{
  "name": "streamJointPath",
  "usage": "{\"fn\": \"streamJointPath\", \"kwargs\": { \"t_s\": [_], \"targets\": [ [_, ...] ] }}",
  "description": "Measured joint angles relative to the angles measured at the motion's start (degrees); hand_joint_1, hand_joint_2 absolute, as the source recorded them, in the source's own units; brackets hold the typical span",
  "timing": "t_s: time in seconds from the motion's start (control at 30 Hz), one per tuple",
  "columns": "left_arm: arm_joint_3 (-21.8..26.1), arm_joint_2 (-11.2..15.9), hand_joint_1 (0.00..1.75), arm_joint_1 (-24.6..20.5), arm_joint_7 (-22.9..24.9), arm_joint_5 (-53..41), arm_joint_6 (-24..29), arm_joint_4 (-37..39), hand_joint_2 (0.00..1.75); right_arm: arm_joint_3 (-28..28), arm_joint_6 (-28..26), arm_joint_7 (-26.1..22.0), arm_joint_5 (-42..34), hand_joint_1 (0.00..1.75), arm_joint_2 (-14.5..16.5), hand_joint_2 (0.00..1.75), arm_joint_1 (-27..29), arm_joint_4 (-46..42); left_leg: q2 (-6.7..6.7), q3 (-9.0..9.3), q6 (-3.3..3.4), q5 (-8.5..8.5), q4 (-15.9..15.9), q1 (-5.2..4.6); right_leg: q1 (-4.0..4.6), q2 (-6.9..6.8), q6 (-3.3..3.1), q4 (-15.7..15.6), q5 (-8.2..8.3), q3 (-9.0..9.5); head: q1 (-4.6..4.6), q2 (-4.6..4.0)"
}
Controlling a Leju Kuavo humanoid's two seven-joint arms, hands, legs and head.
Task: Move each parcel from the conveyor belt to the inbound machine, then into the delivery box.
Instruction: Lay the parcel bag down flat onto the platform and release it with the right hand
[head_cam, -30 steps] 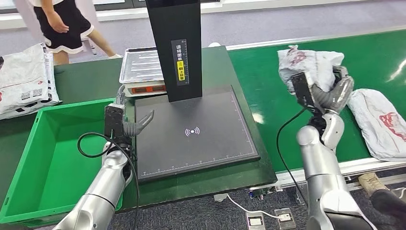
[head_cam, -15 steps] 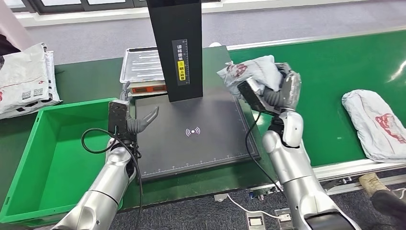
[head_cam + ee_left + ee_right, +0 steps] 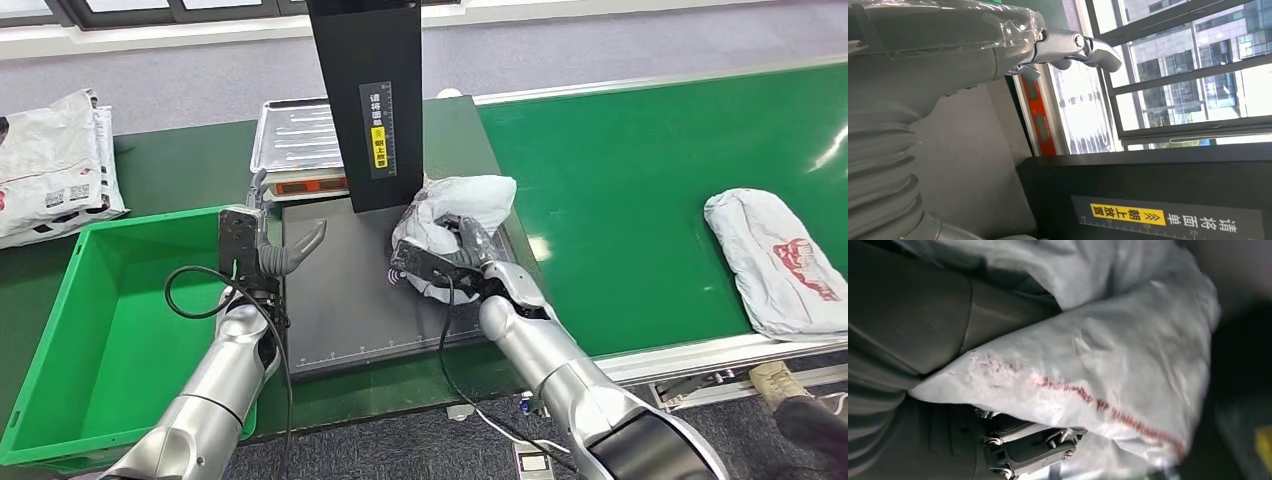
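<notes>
You have two white parcels by the belt, one stack of parcels far left, one green box, one scale, one scanner pad.

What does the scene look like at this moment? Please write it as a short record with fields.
right hand: right hand grips a white parcel over the inbound machine's black pad
left hand: left hand holds nothing, fingers apart, at the pad's left edge
conveyor belt: conveyor belt carries a second white parcel, near its right end
delivery box: green box, left of the pad
behind the pad: scale with metal tray
</notes>
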Motion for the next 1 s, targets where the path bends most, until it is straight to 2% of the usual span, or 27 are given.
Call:
{"fn": "streamJointPath", "kwargs": {
  "t_s": [0.27, 0.43, 0.7, 0.83, 1.0],
  "targets": [
    [0.0, 0.0, 0.0, 0.2, 0.2, 0.3, 0.1, -0.3, 1.75, 1.8, 1.0, -7.8, -5.6, 1.75, 1.8, 1.75, -0.5, 5.8, 0.04, 0.03, 0.0, -0.01, 0.0, 0.0, 0.0, 0.06, 0.0, 0.0, 0.01, 0.01, 0.0, 0.0],
    [0.0, 0.1, 0.0, 0.4, 0.3, 0.4, 0.1, -0.4, 1.75, 1.9, 0.7, -8.8, -6.4, 1.75, 2.6, 1.75, -0.5, 6.8, 0.03, 0.04, 0.0, 0.0, 0.0, 0.0, 0.04, 0.05, -0.01, 0.0, 0.01, 0.01, 0.01, 0.0],
    [0.0, 0.0, 0.0, 0.1, 0.0, 1.2, 0.1, -0.1, 1.75, 4.3, -8.1, -15.0, -9.2, 1.75, 4.3, 1.75, 0.7, 6.8, 0.06, 0.02, -0.01, -0.01, 0.0, 0.01, 0.03, 0.06, -0.01, 0.0, 0.0, -0.03, -0.01, 0.0],
    [0.0, -0.4, 0.0, -0.5, -0.2, 1.8, 0.1, 0.5, 1.75, 6.5, -11.3, -15.1, -9.6, 1.75, 5.7, 1.75, 1.6, 4.9, 0.09, 0.02, -0.02, -0.02, 0.0, 0.01, 0.03, 0.09, -0.01, 0.0, 0.0, -0.06, 0.0, 0.0],
    [0.0, -0.7, 0.0, -1.1, -0.4, 2.1, 0.1, 1.3, 1.75, 8.8, -12.0, -14.5, -10.5, 1.75, 6.4, 1.75, 1.8, 3.3, 0.1, 0.01, -0.03, -0.02, 0.0, 0.0, 0.02, 0.09, -0.01, 0.0, 0.0, -0.06, -0.01, 0.0]
  ]
}}
